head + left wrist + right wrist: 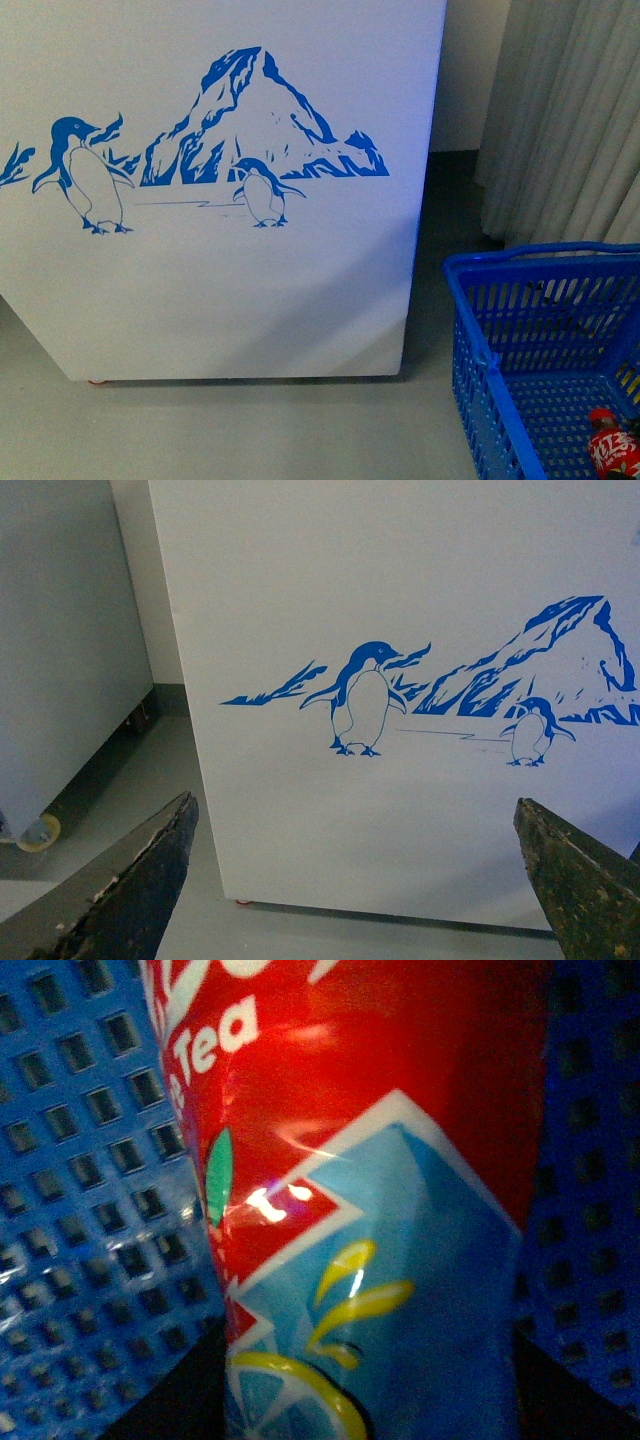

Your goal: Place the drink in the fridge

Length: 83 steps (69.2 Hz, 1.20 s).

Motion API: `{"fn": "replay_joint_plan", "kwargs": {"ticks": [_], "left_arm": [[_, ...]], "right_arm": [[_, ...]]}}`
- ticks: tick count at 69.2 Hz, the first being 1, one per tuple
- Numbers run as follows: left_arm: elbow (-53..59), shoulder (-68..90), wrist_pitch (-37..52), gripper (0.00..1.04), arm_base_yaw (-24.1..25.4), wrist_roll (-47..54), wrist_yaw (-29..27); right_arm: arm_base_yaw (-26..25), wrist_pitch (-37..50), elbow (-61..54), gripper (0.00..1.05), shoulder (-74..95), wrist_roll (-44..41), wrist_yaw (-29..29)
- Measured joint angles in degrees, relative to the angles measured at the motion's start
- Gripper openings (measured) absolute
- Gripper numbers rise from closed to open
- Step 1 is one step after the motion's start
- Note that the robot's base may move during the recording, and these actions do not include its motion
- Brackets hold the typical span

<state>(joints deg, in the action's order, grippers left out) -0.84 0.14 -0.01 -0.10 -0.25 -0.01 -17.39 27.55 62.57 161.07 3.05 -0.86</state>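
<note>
Drink point(612, 448) in basket point(478, 310): light, slick, slightly squashy plastic, so take it mid-label. Left gripper point(352, 805) is wide open and empty. Right gripper point(365, 1395) is at the bottle, closure can't be told.

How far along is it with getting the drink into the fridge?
Nothing is done yet: the drink lies in the basket beside the fridge. In hand: the right wrist camera sits close against a red label inside the basket, so that arm seems to be going for it; a grip cannot be confirmed. The left gripper is open and empty. Left: lifting it and placing it inside.
</note>
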Motion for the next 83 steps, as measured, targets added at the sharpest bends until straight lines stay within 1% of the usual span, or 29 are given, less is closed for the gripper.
{"fn": "replay_joint_plan", "kwargs": {"ticks": [3,8,15,19,22,30,40,52,68,79,83], "left_arm": [[0.00,0.00,0.00,0.97,0.00,0.00,0.02],[0.00,0.00,0.00,0.97,0.00,0.00,0.02],[0.00,0.00,0.00,0.97,0.00,0.00,0.02],[0.00,0.00,0.00,0.97,0.00,0.00,0.02],[0.00,0.00,0.00,0.97,0.00,0.00,0.02],[0.00,0.00,0.00,0.97,0.00,0.00,0.02],[0.00,0.00,0.00,0.97,0.00,0.00,0.02],[0.00,0.00,0.00,0.97,0.00,0.00,0.02],[0.00,0.00,0.00,0.97,0.00,0.00,0.02],[0.00,0.00,0.00,0.97,0.00,0.00,0.02],[0.00,0.00,0.00,0.97,0.00,0.00,0.02]], "right_arm": [[0.37,1.09,-2.99,0.43,-3.76,0.07,-0.13],[1.11,2.45,-6.91,0.41,-9.70,-0.37,-0.22],[2.14,3.08,-13.46,0.40,-23.74,-0.70,-2.62],[2.64,1.79,-16.63,0.40,-32.85,-0.61,-4.50],[3.08,-1.60,-19.78,0.40,-44.44,-0.55,-6.45],[3.69,-9.79,-22.23,0.40,-63.84,0.09,-8.11],[3.91,-18.40,-21.46,0.40,-85.85,1.53,-6.78],[4.83,-24.94,-19.02,0.40,-107.21,3.06,-5.16],[7.28,-31.54,-18.34,0.39,-124.41,8.20,-7.72],[9.44,-34.10,-20.48,0.39,-132.37,9.01,-7.06],[11.56,-34.40,-22.27,0.39,-134.99,8.90,-5.25]]}}
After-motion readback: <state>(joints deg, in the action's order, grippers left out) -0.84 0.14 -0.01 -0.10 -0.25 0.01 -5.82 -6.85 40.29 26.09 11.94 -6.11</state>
